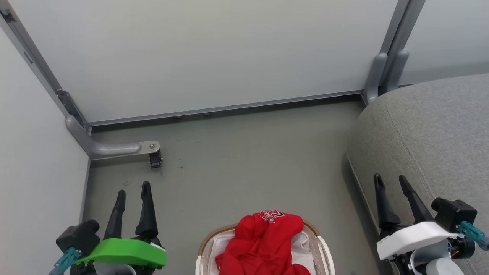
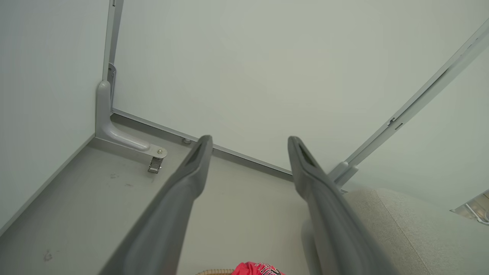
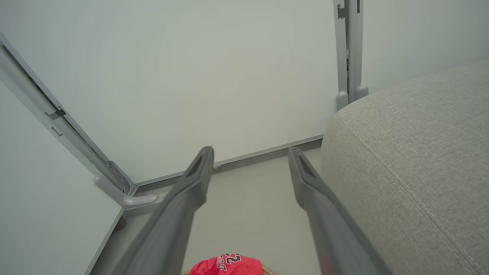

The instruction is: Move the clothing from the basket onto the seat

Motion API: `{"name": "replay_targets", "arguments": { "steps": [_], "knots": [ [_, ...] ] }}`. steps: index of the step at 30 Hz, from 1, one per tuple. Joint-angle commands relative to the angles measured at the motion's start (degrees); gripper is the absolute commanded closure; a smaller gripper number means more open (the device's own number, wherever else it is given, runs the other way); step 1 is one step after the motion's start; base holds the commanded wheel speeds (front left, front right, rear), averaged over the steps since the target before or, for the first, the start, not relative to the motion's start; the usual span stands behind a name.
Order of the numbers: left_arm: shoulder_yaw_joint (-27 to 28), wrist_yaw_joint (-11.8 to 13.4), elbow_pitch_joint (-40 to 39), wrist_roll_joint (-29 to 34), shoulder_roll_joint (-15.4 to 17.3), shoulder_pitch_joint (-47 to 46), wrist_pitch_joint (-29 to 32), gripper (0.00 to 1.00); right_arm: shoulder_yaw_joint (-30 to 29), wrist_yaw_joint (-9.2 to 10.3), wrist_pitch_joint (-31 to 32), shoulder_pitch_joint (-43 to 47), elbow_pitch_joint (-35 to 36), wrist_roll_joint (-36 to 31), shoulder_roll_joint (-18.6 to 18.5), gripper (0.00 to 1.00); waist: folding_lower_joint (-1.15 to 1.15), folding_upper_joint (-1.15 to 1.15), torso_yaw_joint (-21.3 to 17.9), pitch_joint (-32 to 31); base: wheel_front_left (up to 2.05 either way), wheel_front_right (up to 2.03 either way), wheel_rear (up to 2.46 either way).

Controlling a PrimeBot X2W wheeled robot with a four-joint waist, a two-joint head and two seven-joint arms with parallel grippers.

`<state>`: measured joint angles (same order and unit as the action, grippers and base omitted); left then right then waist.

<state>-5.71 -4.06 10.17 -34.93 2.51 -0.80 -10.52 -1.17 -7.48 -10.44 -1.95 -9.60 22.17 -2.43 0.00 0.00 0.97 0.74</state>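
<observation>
Two grippers hang with their dark fingers spread wide and nothing between them. The left gripper [image 1: 133,188], under a green wrist cover, sits toward the left edge of the grey floor [image 1: 248,160], close to the pale side panel. The right gripper [image 1: 390,177], under a white cover, is at the left edge of the seat [image 1: 431,133], and neither one touches any cloth.

The clothing [image 1: 263,240] lies heaped in the basket [image 1: 212,236], which stands at the floor's near edge, between the two arms. Its red folds rise above the brown woven rim, with the white printed logo on the topmost fold. The white cloth liner [image 1: 221,244] shows on either side of it.

The seat fills the floor's right edge, its rounded corner near the far panel [image 1: 210,53]. The basket stands to its left, apart from it. At the floor's far left corner a grey metal foot [image 1: 114,148] reaches out from the panel frame and ends in a small dark caster [image 1: 155,159].
</observation>
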Motion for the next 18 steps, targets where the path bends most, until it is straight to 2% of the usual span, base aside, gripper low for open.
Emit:
{"name": "replay_targets", "arguments": {
  "steps": [1,18],
  "knots": [
    [-0.21,0.21,-0.02,1.58,0.43,0.35,-0.53,0.00,0.21,-0.01,-0.60,0.34,0.27,-1.82,-0.39,0.00,0.00,0.00,0.04,0.02,0.00,0.00,0.00],
    [-1.71,0.41,2.42,8.02,0.48,0.86,-2.54,0.00,0.80,-0.02,-2.63,0.71,-0.11,-10.62,-0.48,0.00,0.00,0.00,0.46,0.15,0.00,0.00,0.00]
  ]
}}
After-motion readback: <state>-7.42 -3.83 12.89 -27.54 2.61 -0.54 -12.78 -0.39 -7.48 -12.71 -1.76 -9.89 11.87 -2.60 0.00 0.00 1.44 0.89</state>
